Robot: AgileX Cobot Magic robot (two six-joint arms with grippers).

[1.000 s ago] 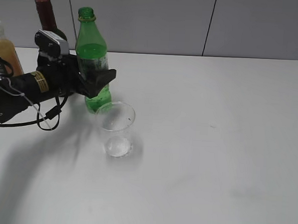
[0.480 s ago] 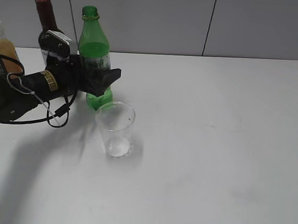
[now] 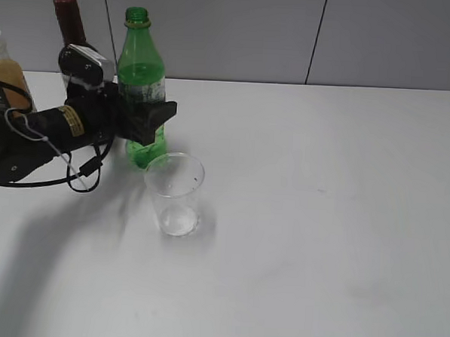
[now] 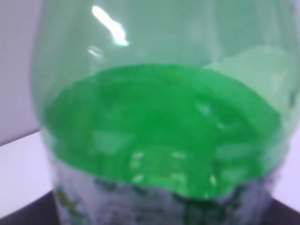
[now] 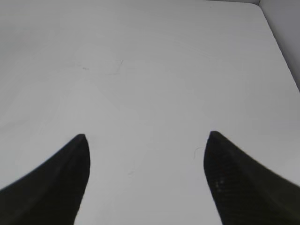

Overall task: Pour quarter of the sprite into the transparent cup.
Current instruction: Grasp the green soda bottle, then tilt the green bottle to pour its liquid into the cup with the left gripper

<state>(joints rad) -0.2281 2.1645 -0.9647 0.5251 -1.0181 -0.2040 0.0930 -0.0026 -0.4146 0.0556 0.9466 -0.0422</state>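
The sprite (image 3: 142, 73) is a green bottle with an open neck, upright at the back left of the white table. My left gripper (image 3: 148, 119) is shut on its labelled middle, reaching in from the left. In the left wrist view the sprite (image 4: 159, 117) fills the frame, green liquid above the label, and the jaw tips show at the bottom corners. The transparent cup (image 3: 175, 192) stands upright just in front and to the right of the bottle, apart from it. My right gripper (image 5: 145, 140) is open and empty over bare table; it is not in the exterior view.
A dark wine bottle (image 3: 67, 20) and an orange juice bottle (image 3: 2, 74) stand behind my left arm at the back left. A grey panelled wall runs behind the table. The table's right edge (image 5: 276, 42) shows in the right wrist view.
My left arm and the gripped sprite have shifted slightly, the bottle a little higher and straighter than a second ago. The cup has not moved.
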